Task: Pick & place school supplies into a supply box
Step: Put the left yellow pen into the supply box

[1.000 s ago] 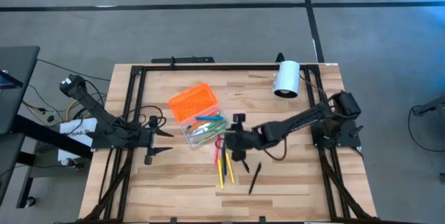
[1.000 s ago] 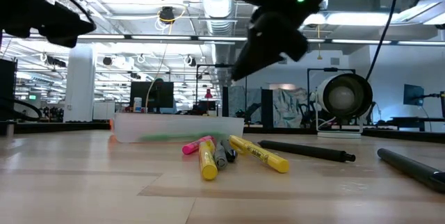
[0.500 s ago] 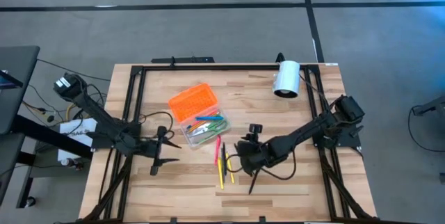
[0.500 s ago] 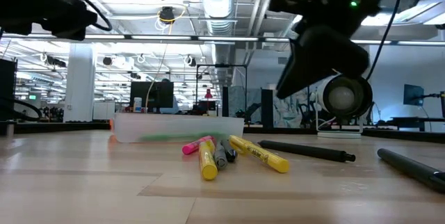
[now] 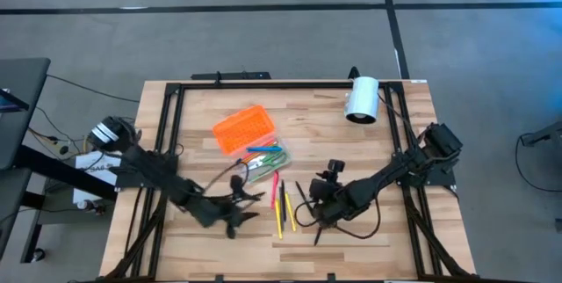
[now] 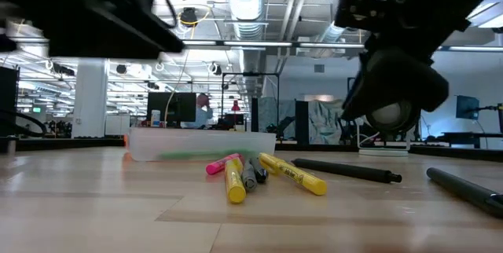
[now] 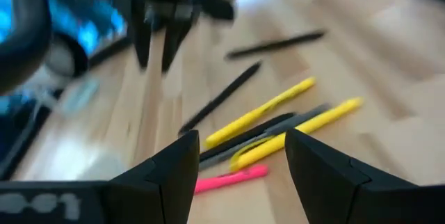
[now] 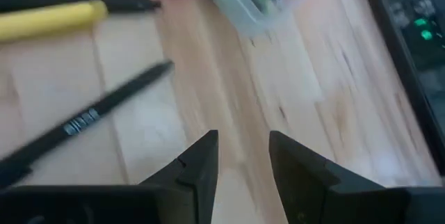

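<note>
Pens (image 5: 283, 204) lie loose on the wooden table (image 5: 369, 151), at 5 o'clock from the supply box (image 5: 250, 147). Left gripper (image 5: 241, 208) spread, right gripper (image 5: 303, 202) parted, both empty.

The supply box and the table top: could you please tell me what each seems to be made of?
The supply box looks like plastic: a clear base that shows the pens inside, and an opaque bright orange ribbed lid. The table top looks like pale wood with a matt finish, in planks with visible grain and seams.
</note>
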Motion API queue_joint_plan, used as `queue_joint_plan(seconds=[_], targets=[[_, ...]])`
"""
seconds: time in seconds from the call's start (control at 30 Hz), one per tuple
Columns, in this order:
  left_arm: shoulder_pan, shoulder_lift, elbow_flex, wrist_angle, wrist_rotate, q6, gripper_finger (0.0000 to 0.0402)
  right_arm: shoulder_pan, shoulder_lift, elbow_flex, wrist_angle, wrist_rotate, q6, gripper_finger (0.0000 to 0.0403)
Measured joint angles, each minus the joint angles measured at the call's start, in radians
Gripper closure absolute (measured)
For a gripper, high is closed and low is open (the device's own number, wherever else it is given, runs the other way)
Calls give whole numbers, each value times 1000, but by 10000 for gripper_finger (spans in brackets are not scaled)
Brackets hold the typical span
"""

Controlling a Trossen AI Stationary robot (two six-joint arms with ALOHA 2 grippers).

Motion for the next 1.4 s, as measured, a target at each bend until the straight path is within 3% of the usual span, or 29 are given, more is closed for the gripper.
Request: queue_joint_plan(seconds=[0.1, 0.23, 0.43, 0.53, 0.77, 1.03, 1.27, 1.4], targets=[[58, 69, 121, -201, 21, -109, 198, 31, 0, 0, -69, 37, 94, 282], [110, 155, 234, -340, 65, -170, 198, 89, 0, 0, -129, 102, 181, 280], [175, 238, 318, -345, 293, -170, 198, 180, 0, 0, -226, 151, 327, 281], [179, 267, 341, -347, 359, -131, 198, 223, 1, 0, -264, 171, 399, 281], [173, 269, 343, -328, 418, -77, 198, 284, 1, -1, -291, 217, 459, 281], [196, 345, 344, -195, 524, -75, 198, 264, 1, -1, -282, 227, 463, 281], [204, 365, 343, -192, 525, -113, 198, 259, 1, -1, -282, 223, 460, 281], [204, 365, 343, -239, 577, -152, 198, 259, 1, -1, -282, 222, 459, 281]])
